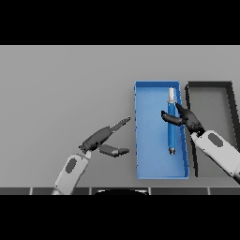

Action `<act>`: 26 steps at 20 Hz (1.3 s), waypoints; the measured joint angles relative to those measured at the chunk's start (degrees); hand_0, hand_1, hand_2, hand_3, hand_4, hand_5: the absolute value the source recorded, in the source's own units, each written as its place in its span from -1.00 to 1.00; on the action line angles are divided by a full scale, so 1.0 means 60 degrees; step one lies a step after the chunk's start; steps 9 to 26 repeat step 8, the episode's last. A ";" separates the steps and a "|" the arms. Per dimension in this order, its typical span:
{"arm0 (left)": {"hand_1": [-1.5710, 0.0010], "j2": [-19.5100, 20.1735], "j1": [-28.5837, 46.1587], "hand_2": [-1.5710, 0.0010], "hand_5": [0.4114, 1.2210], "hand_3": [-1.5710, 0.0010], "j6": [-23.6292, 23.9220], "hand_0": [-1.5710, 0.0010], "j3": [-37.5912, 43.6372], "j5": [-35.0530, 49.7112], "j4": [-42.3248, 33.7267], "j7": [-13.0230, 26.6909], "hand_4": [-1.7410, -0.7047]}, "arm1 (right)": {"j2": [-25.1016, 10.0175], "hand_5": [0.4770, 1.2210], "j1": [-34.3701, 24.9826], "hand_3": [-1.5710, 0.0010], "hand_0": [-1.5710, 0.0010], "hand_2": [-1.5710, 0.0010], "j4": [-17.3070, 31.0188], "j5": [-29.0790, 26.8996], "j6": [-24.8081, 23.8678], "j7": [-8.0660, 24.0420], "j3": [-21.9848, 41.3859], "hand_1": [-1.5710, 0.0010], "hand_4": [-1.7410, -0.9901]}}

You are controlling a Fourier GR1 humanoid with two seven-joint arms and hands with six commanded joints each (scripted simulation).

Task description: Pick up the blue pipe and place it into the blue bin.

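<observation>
The blue pipe [172, 131], with a white tip at its far end, lies lengthwise over the right part of the blue bin [150, 154]. My right hand [187, 119] reaches in from the right, its fingers and thumb curled round the pipe's upper half. Whether the pipe rests on the bin floor or hangs just above it cannot be told. My left hand [102, 138] hovers over the table to the left of the bin, fingers straight and thumb spread, holding nothing.
A dark grey bin [229, 93] stands directly right of the blue bin, partly covered by my right forearm [218, 150]. Grey table [61, 84] stretches to the left and back.
</observation>
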 measured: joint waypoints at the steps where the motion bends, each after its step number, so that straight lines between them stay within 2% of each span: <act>1: 1.00 0.0031 -0.0031 1.00 -0.95 1.00 0.0009 1.00 0.0050 0.0020 -0.0010 -0.0024 0.65 | -0.0083 -0.48 -0.0153 0.99 0.98 0.98 0.0044 -0.0080 -0.0029 -0.0001 0.0182 0.98 0.91; 8: 1.00 -0.0016 -0.0056 1.00 -0.95 1.00 0.0042 1.00 0.0002 -0.0077 0.0121 -0.0107 0.65 | -0.0172 -0.55 -0.0328 1.00 0.99 0.99 -0.0007 -0.0155 0.0052 -0.0037 0.0509 0.99 0.91; 26: 1.00 -0.0016 -0.0056 1.00 -0.95 1.00 0.0042 1.00 0.0002 -0.0077 0.0121 -0.0107 0.65 | -0.0172 -0.55 -0.0328 1.00 0.99 0.99 -0.0007 -0.0155 0.0052 -0.0037 0.0509 0.99 0.91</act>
